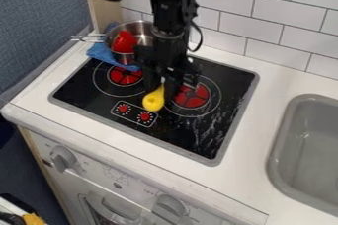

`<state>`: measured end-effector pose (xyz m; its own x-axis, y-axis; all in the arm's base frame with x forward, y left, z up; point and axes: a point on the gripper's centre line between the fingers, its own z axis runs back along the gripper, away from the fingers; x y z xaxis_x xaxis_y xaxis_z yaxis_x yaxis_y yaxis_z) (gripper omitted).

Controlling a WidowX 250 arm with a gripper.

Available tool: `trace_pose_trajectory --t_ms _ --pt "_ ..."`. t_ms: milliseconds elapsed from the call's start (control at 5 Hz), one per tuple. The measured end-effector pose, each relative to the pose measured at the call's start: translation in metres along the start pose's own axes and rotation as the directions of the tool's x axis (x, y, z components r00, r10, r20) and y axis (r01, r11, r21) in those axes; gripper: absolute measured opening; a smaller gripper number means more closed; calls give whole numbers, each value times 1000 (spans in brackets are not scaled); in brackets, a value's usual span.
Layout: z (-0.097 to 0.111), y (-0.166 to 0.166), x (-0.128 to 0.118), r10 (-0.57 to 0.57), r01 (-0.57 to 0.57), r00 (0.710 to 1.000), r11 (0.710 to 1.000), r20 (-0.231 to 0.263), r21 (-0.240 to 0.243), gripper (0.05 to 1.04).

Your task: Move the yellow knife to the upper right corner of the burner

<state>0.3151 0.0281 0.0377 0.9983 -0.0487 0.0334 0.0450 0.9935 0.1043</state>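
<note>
Yellow, smooth and probably hard plastic, the toy knife should be light and stiff; I expect no bend and little risk of breaking, though a slick surface could let it twist. My black gripper has its fingers clamped on the narrow part, one to each side, with the rounded, bulging end pointing down toward the front. That slim neck seems the right place to hold it; the bulge might roll out. It is over the black glossy cooktop, between the two red-centred burner rings, beside the white-outlined control panel. Whether it touches the surface, I can't tell. Of writing, I find only tiny marks around the grey round knobs, too small to read.
</note>
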Motion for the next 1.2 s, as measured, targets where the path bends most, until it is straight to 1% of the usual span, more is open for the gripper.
trace_pose_trajectory --t_ms 200,400,600,800,1000,1200 --pt "20 -27 24 -35 37 997 999 67 -39 381" --pt "16 -66 52 -47 51 997 996 53 -69 381" --pt "2 -84 59 11 -10 1000 998 17 -55 381" --pt "-11 -85 61 86 -87 996 995 -27 -45 381" --pt "-12 -82 60 104 -105 994 994 -35 -24 403" --pt "-17 -84 55 49 -53 996 997 -72 -48 478"
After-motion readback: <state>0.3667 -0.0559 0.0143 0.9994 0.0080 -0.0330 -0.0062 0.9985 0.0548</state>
